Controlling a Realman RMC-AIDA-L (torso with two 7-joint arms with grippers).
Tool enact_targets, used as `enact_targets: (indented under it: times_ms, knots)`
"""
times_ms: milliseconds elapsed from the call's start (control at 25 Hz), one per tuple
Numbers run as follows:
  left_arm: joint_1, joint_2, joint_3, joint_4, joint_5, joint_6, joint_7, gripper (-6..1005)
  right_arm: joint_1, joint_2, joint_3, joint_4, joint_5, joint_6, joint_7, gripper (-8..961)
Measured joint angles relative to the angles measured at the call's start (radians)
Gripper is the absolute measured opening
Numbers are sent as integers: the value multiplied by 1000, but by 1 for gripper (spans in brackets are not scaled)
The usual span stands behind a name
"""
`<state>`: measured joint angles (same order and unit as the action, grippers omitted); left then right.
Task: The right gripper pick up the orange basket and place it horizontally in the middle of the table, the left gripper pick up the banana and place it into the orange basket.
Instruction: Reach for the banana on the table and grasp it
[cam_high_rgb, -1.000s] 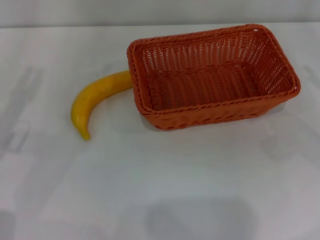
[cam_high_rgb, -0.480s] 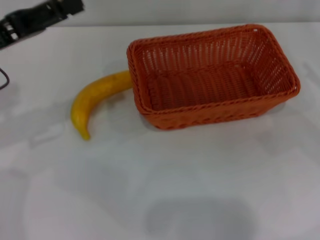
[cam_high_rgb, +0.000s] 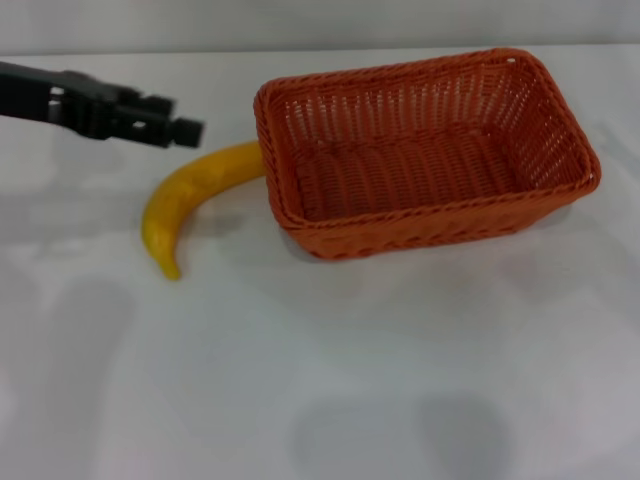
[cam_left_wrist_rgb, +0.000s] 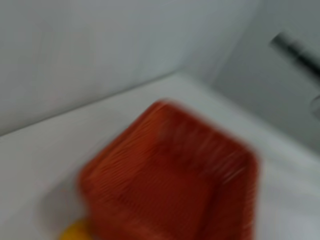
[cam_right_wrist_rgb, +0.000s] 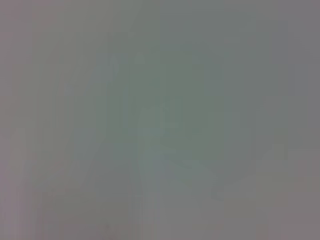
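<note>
White tabletop (cam_high_rgb: 330, 380) is carrying your orange basket (cam_high_rgb: 425, 150), sitting level with the banana (cam_high_rgb: 190, 200) touching its left end. Your left gripper (cam_high_rgb: 185, 130) is hovering well above the banana; its fingers are spread
</note>
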<state>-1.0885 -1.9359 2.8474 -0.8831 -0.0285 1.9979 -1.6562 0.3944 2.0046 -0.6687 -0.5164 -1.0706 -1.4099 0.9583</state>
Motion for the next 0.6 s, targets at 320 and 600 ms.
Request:
enact_targets:
  times_ms: [320,600]
  knots:
    - [-158,-55,2,-169,360,-168,-15,850,6,2,-8,30,0,11,2,841]
    - [-186,-96,2,-181,469,-262,-45,850,8,4,-8,46,0,8,2,841]
